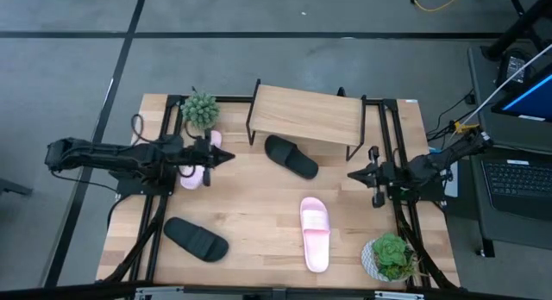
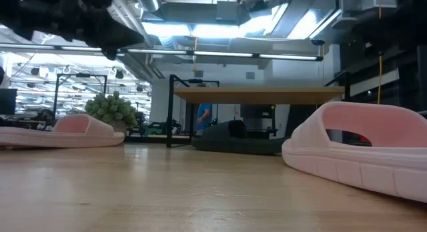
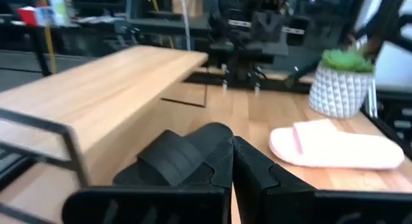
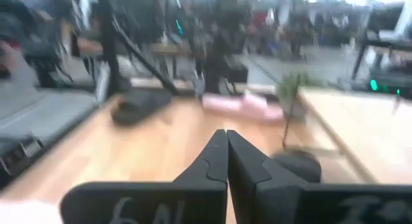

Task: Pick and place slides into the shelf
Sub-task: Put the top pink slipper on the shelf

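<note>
both arms' fingers are clenched empty, the left gripper (image 1: 226, 158) above a pink slide (image 1: 195, 168), the right gripper (image 1: 352, 173) beside the shelf (image 1: 306, 113).

This is looking like a robotics lab or workshop. A grey concrete floor (image 1: 259, 15) with dark tape lines is spreading around the wooden surface (image 1: 259, 205), which is sitting in a black metal frame. An open laptop (image 1: 517, 175) is standing on a side desk with cables trailing. Fluorescent ceiling lights (image 2: 227, 29), exposed ducts and more metal rigs are showing in the room beyond.
</note>
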Robot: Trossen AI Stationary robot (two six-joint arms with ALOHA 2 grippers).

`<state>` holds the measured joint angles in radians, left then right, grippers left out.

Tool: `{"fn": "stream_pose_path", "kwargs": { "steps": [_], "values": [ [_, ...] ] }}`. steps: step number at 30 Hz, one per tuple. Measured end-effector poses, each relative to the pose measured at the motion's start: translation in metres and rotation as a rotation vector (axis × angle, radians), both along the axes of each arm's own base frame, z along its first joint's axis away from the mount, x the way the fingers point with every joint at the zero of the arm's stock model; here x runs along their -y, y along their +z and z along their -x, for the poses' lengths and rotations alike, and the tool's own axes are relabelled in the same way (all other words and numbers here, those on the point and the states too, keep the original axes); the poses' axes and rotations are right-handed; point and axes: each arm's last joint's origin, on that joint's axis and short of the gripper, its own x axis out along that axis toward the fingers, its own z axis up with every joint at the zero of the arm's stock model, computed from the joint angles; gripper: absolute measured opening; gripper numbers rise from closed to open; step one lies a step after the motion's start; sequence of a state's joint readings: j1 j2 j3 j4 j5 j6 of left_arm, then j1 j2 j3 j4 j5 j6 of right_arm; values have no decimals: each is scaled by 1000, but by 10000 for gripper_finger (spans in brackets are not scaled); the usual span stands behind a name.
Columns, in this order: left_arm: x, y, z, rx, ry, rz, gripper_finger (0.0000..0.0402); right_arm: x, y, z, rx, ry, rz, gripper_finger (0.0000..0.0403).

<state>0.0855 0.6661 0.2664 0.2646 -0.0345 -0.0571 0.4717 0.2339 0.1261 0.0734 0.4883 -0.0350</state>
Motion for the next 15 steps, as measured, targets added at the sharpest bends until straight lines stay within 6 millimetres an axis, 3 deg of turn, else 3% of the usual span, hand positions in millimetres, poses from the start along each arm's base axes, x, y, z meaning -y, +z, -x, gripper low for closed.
{"fn": "stream_pose_path", "kwargs": {
  "steps": [3, 8, 15],
  "values": [
    [2, -3, -9, 0, -28, -80, 0, -2, 1, -6, -23, 14, 30, 1],
    [-3, 5, -20, -65, 6, -25, 0, -1, 29, -12, -8, -12, 12, 1],
    [-7, 48, -31, -239, 18, -19, 0, 1, 57, -24, -93, -64, 59, 1]
  ]
}}
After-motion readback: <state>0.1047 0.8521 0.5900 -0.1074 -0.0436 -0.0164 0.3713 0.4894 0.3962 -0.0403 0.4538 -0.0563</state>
